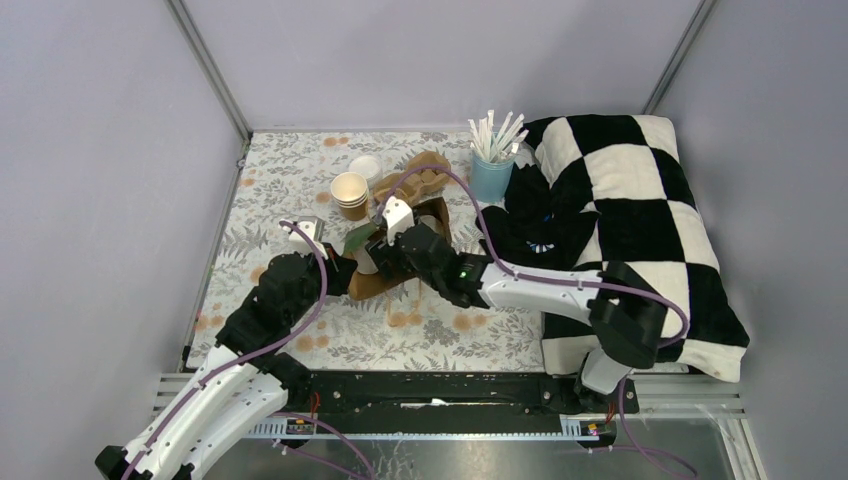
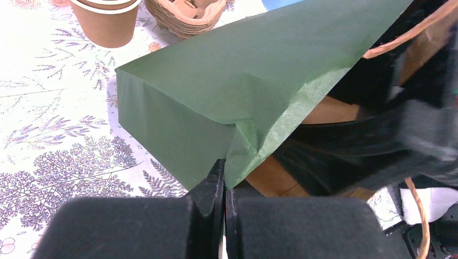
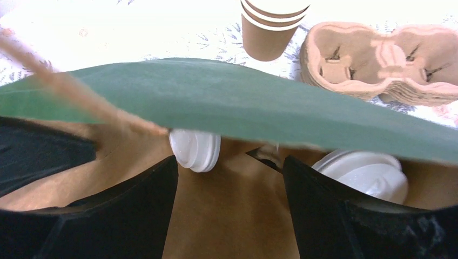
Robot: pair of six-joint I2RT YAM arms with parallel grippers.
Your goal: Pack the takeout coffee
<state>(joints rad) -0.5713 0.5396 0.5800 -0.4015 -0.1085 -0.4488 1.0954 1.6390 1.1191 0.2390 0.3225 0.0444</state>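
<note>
A paper bag, green outside [image 2: 243,81] and brown inside [image 3: 232,216], lies on its side mid-table [image 1: 378,282]. My left gripper [image 2: 224,174] is shut on the bag's green edge, at its left side in the top view [image 1: 347,262]. My right gripper [image 3: 229,167] is open, its fingers [image 3: 135,205] inside the bag's mouth [image 1: 388,245]. Two white lids of the takeout coffee show inside the bag, one between the fingers [image 3: 195,149] and one to the right [image 3: 367,174]. The cups under them are hidden.
A stack of open tan cups [image 1: 350,193] and a loose white lid [image 1: 365,165] sit behind the bag. A stack of brown pulp carriers [image 1: 418,178], a light-blue cup of straws [image 1: 492,170] and a black-and-white checked cushion [image 1: 630,200] lie to the right.
</note>
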